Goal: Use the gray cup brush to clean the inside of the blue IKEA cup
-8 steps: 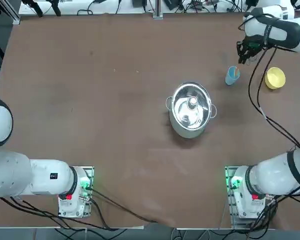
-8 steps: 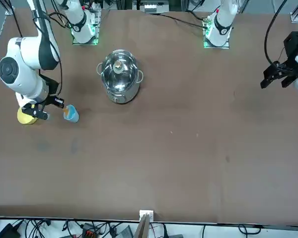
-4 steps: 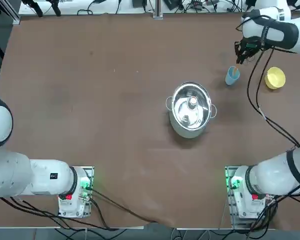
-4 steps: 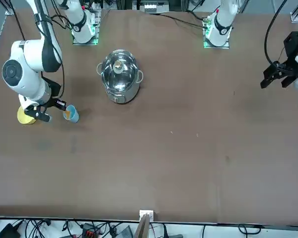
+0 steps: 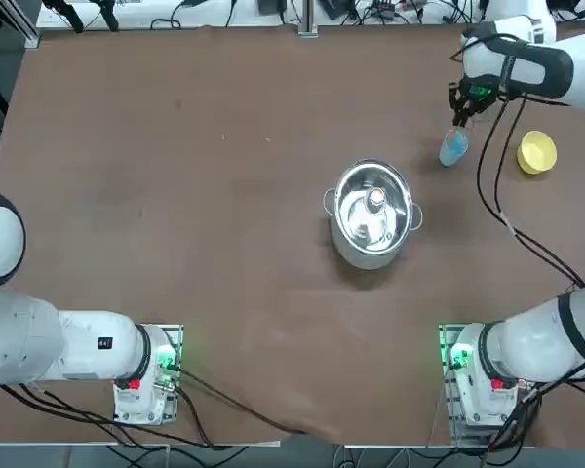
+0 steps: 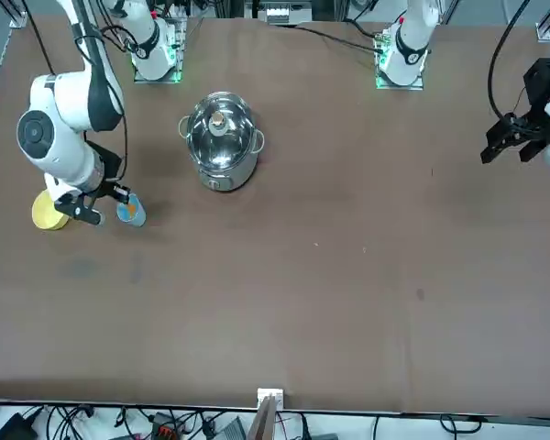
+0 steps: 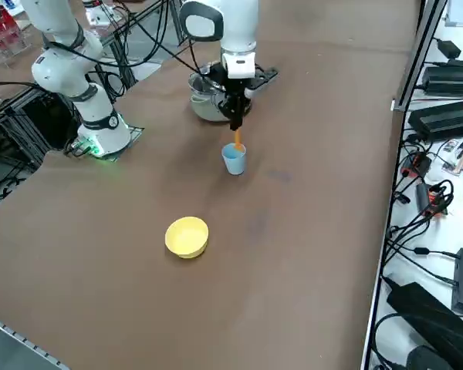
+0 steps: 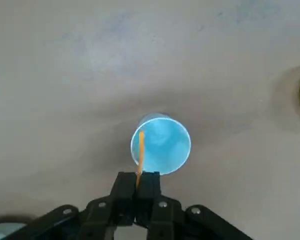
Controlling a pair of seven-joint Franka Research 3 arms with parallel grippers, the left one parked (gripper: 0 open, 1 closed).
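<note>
The right gripper (image 8: 138,179) has its fingers brought together on the upper end of the brush (image 8: 141,152), which shows orange and slim between the tips. The gripper is close above the cup, reaching in from about 1 o'clock as seen from overhead, with 12 pointing away from the arm bases. The brush slants down from the fingers into the mouth of the blue cup (image 7: 234,160), which stands upright on the table (image 7: 293,254). How deep the lower end sits, and whether it touches the wall or floor inside, I cannot tell. Farther out from the cup, the yellow bowl (image 5: 536,152) lies near 3 o'clock and the lidded steel pot (image 5: 373,210) at about 8 o'clock, both apart from it. As for progress, the brush is in hand and at the cup's opening, so the setting-up looks done. Nothing shows whether any scrubbing has taken place, so I would judge most of the cleaning remains: working the brush around the inside, then taking it out without tipping the light, unsupported cup.
</note>
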